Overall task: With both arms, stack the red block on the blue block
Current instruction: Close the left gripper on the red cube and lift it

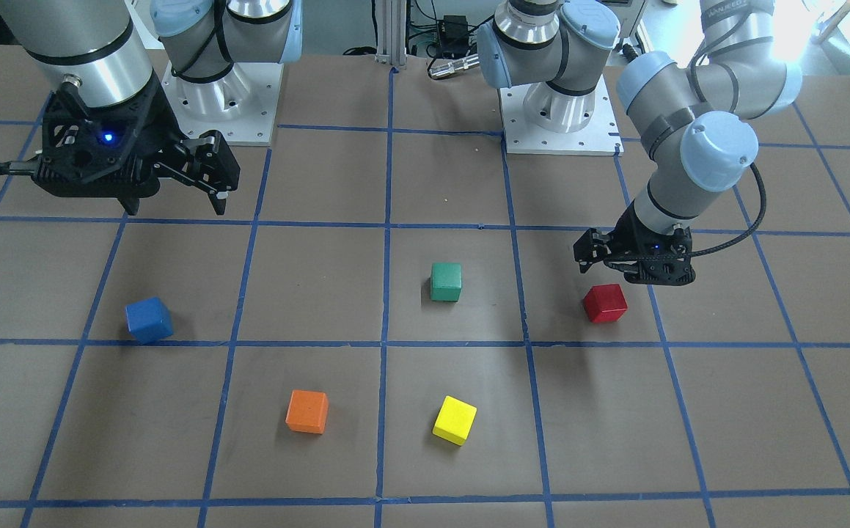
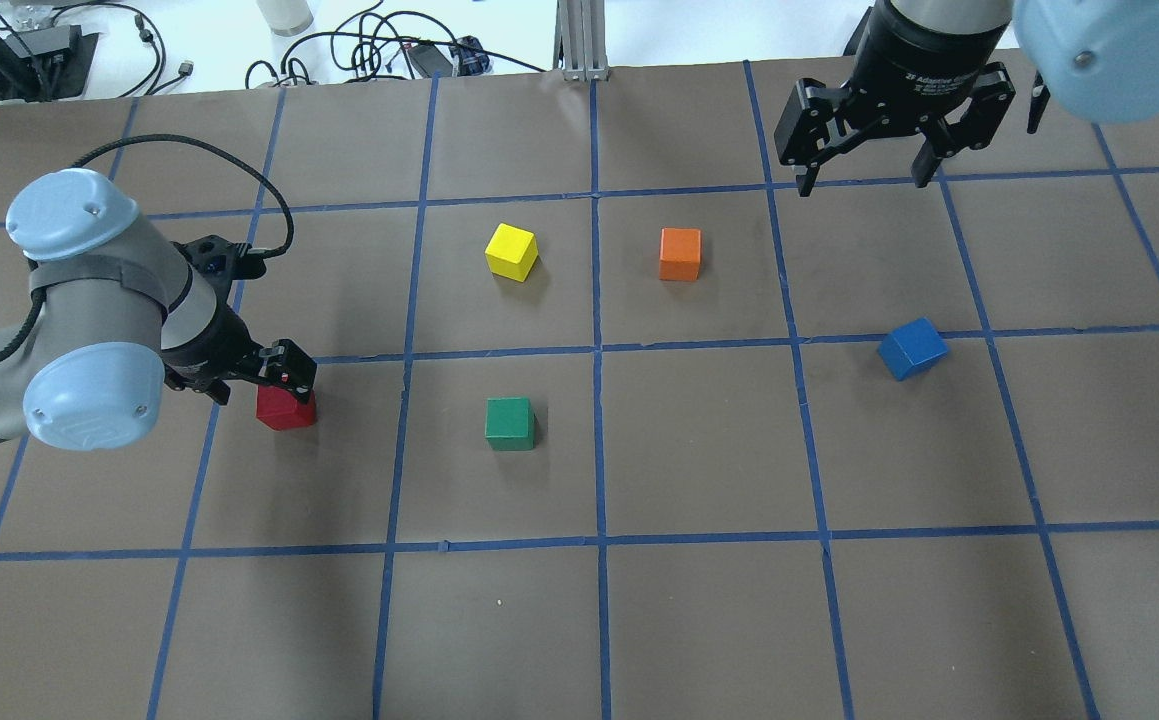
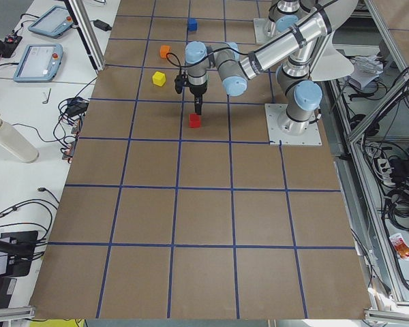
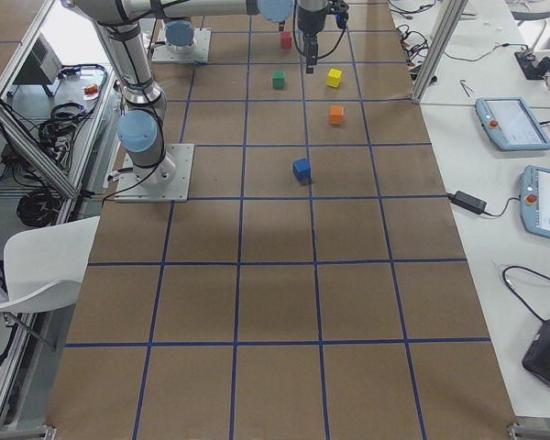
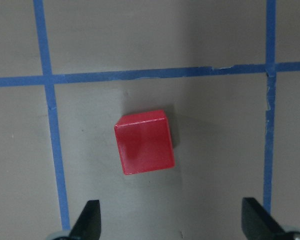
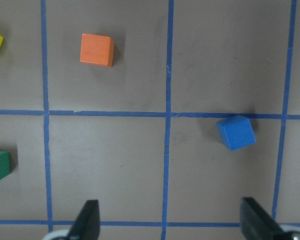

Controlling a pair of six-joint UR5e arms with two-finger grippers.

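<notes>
Red block, one of five cubes, under left gripper — fingers apart, right gripper likewise

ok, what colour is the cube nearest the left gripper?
Red. The red block shows best in the left wrist view.

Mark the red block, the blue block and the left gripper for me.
red block [image 5: 144, 144], left wrist-mounted view, middle of its top face.
blue block [image 2: 912, 348], overhead exterior view, its top face.
left gripper [image 5: 173, 219], left wrist-mounted view, midway between its open fingertips.
</notes>
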